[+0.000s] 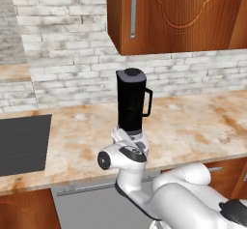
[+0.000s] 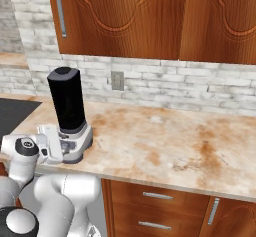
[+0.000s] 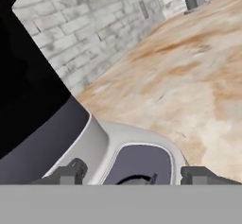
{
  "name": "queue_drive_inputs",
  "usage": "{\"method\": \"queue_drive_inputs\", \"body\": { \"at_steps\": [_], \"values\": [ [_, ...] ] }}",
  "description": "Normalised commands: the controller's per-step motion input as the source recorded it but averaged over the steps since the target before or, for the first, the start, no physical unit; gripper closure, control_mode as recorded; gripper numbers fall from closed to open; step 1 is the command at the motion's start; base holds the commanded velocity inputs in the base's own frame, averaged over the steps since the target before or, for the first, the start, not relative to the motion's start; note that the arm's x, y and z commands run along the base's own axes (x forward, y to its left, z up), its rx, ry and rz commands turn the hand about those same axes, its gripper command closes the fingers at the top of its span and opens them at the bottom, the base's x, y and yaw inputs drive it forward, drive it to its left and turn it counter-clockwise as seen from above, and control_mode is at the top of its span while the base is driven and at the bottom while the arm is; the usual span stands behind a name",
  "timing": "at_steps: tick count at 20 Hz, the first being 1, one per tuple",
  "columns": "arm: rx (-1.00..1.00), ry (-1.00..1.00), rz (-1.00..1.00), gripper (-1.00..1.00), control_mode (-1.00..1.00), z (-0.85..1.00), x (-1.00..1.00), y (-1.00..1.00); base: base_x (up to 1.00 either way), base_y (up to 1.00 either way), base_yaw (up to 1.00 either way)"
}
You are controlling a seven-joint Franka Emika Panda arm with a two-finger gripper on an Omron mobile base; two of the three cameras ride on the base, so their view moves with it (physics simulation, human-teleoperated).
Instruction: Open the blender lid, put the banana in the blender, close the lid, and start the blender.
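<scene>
Marble counter [image 2: 165,146] w/ blender [image 1: 131,105] centre, lid [image 1: 132,72] on; gripper [image 3: 130,176] low at base front, jaws apart astride dial [image 3: 137,167] at 6 o'clock, so centre it before pinching.

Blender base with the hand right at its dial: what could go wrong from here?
1. The hand sits low at the blender base with fingers apart; closing off-centre could slip off the dial.
2. The blender lid looks seated, but a push at the base could shift the blender on the counter.
</scene>
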Motion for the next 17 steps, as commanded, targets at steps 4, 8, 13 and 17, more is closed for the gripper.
{"method": "queue_drive_inputs", "body": {
  "at_steps": [4, 8, 13, 17],
  "values": [
    [0.06, -0.22, 0.18, -1.00, -1.00, 0.12, -0.39, -0.01, 0.00, 0.00, 0.00],
    [0.00, -0.19, 0.03, -1.00, -1.00, 0.68, -0.61, -0.01, 0.00, 0.00, 0.00],
    [0.00, -0.15, 0.00, -1.00, -1.00, 0.78, -0.57, -0.01, 0.00, 0.00, 0.00],
    [0.00, -0.09, 0.00, -1.00, -1.00, 0.40, -0.47, 0.00, 0.00, 0.00, 0.00]
  ]
}}
